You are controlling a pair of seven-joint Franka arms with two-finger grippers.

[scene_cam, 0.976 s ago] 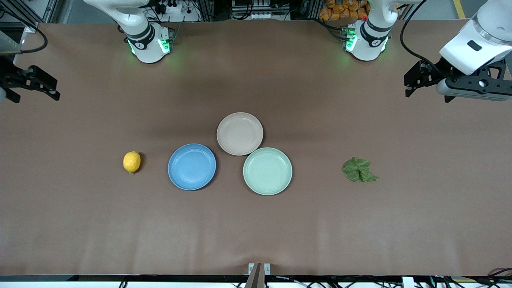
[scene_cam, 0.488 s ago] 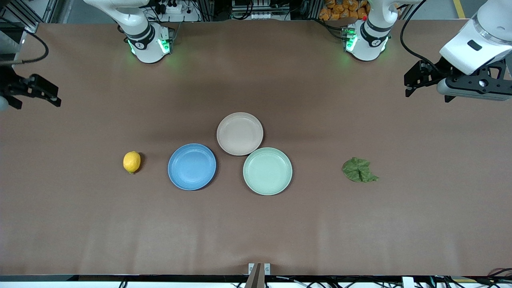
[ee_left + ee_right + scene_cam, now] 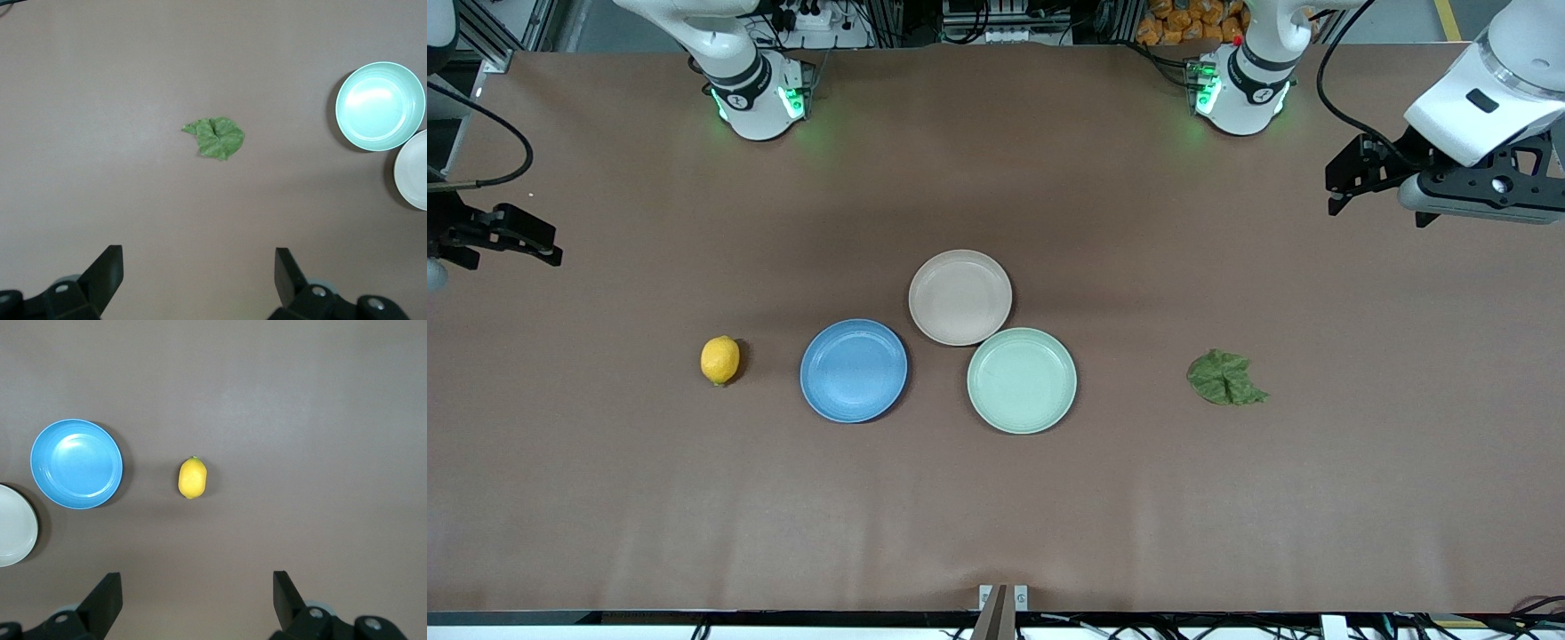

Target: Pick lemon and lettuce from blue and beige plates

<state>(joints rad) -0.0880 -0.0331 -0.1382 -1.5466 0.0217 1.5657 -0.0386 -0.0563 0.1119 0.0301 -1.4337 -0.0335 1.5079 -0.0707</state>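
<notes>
The right gripper (image 3: 503, 236) is moving high above the table at the right arm's end, lower in the front view than a second ago and closer in line with the lemon (image 3: 719, 360), fingers (image 3: 107, 600) spread wide and empty. That looks like the opening of a reach, so the lemon should be this arm's target.

The left gripper (image 3: 1356, 178) is hanging over the left arm's end of the table exactly where it was, fingers (image 3: 107, 273) also wide apart, holding nothing; that arm is waiting.

Nothing on the table has shifted. The lemon is sitting on the bare table beside the blue plate (image 3: 854, 371), toward the right arm's end. The lettuce (image 3: 1224, 378) is lying flat on the table well apart from the green plate (image 3: 1022, 380), toward the left arm's end. The beige plate (image 3: 960, 297) is touching the green one, and all three plates are empty. Neither item is on a plate, so both pickups would come straight off the table.
</notes>
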